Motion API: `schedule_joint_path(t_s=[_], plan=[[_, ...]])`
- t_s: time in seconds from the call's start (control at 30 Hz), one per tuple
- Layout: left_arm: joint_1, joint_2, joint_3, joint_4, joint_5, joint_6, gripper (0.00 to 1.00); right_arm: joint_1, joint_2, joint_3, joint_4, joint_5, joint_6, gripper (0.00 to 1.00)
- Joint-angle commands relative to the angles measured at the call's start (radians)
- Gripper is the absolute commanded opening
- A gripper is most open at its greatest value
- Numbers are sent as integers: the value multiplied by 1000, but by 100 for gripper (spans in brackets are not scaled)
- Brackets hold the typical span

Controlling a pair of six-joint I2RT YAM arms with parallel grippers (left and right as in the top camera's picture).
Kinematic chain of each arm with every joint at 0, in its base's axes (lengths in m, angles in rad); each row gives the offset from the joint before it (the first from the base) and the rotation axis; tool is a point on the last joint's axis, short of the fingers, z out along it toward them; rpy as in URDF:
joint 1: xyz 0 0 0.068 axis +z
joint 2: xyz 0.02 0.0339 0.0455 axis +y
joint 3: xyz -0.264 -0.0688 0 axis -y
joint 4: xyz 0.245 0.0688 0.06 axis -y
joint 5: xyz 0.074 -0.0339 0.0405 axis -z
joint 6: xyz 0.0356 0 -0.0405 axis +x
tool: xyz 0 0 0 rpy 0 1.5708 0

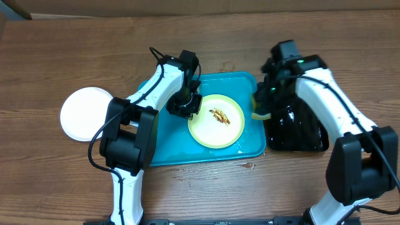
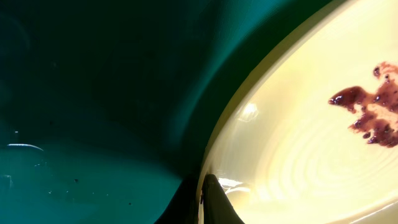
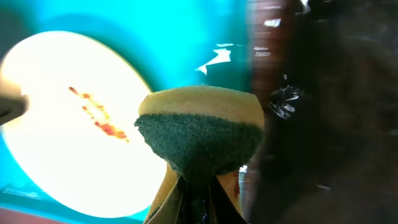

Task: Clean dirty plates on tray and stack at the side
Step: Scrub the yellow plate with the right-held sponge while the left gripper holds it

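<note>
Flanking the tray — white plate left, black tray right.

The tray is turquoise. The plate is pale yellow-green with faint concentric rings and a brown smear that looks purplish-red close up. The other plate is plain white, the black tray glossy, the table brown wood grain, the sponge yellow with a dark green scouring face, and the arms white with black joints.
</note>
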Motion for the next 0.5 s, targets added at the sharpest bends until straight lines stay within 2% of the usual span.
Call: schedule_joint_path(t_s=[0.0,0.3,0.47], plan=[[-2,29,-18,4,-22,7,4,70,-22,23,17,-50,44,4],[-18,29,-18,12,-22,7,4,224,-17,-34,176,-42,200,4],[-18,29,-18,12,-21,7,4,277,-2,-68,312,-41,203,4]])
